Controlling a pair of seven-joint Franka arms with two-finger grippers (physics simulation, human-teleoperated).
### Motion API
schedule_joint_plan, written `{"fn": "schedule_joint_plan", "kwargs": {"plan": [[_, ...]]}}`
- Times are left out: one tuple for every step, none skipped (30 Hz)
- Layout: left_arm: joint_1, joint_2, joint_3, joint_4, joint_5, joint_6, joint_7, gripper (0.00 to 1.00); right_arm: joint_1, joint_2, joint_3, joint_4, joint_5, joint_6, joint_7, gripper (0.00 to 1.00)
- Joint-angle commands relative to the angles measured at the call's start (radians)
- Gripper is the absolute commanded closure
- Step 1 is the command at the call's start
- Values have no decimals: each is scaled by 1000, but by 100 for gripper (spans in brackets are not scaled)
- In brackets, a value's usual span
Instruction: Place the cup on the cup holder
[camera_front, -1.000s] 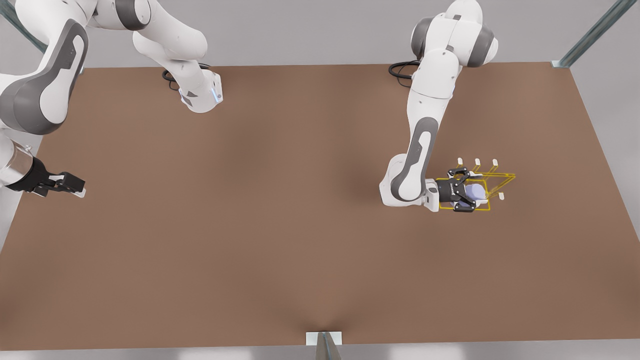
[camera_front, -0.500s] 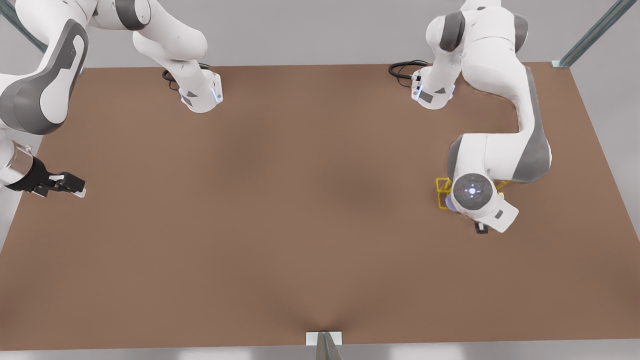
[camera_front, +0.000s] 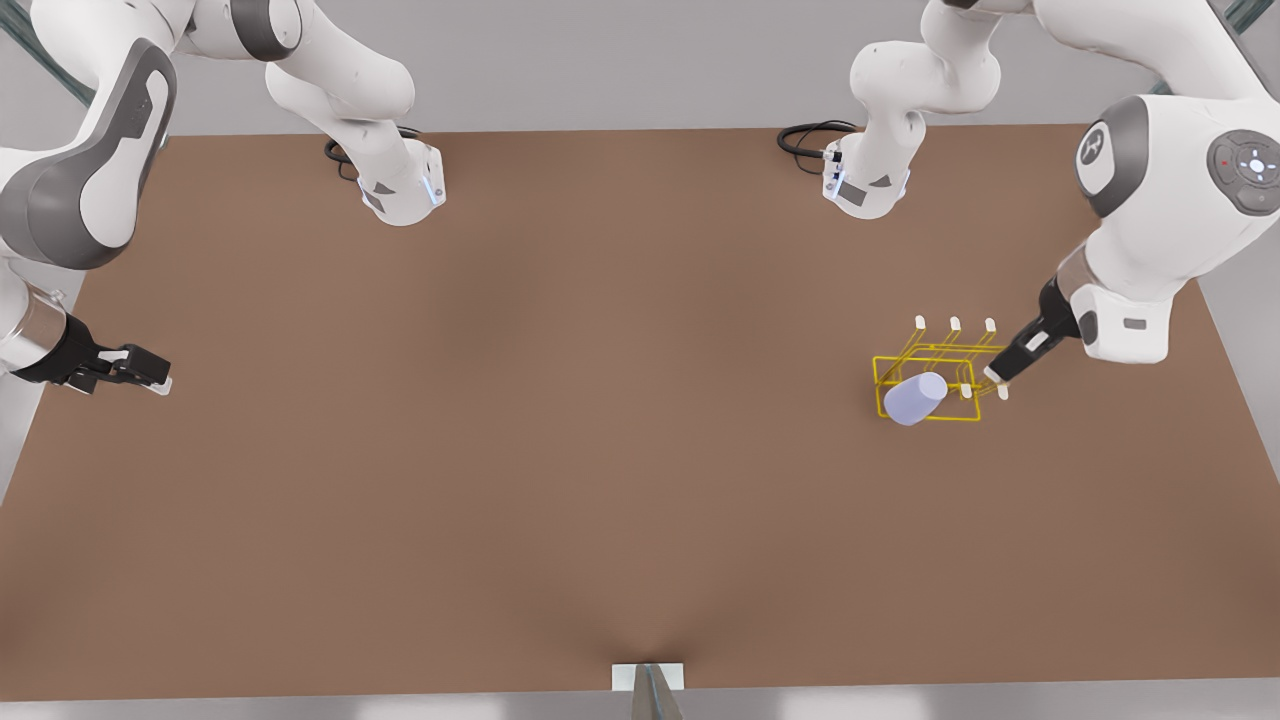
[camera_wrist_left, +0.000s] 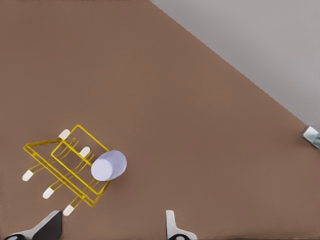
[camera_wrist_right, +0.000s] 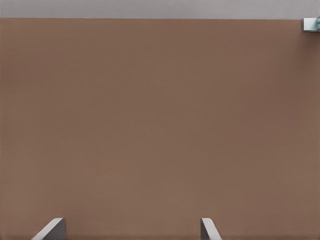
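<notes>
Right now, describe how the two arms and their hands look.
Both arms are glossy white with grey joint bands and grey panels, rising from round white bases with black cables coiled behind them. The left hand, near the cup holder, is black with pale fingertips; its arm has a round grey cap with a small light and a grey disc bearing a white emblem. The right hand is black too, behind a silvery wrist ring.

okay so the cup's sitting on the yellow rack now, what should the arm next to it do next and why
Probably lift the left gripper up and away. Its fingers are spread wide with nothing between them, and the cup sits tilted on the cup holder, apart from the gripper. The right gripper waits open at the table's far side.
</notes>
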Motion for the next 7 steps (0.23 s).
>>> {"fn": "schedule_joint_plan", "kwargs": {"plan": [[-8, -3, 0, -1, -3, 19, 784, 0, 0, -1, 0, 0, 1, -1, 0, 0], [-8, -2, 0, -2, -3, 19, 784, 0, 0, -1, 0, 0, -1, -1, 0, 0], [-8, 3, 0, -2, -3, 21, 784, 0, 0, -1, 0, -1, 1, 1, 0, 0], [-8, 9, 0, -1, -3, 22, 783, 0, 0, -1, 0, 0, -1, -1, 0, 0], [-8, 15, 1, -1, -3, 24, 783, 0, 0, -2, 0, 0, 1, 1, 0, 0], [-8, 18, 0, -1, -3, 24, 783, 0, 0, -1, 0, 0, 1, -1, 0, 0], [-8, 23, 0, -1, -3, 25, 784, 0, 0, -2, 0, 0, 1, 1, -1, 0]]}}
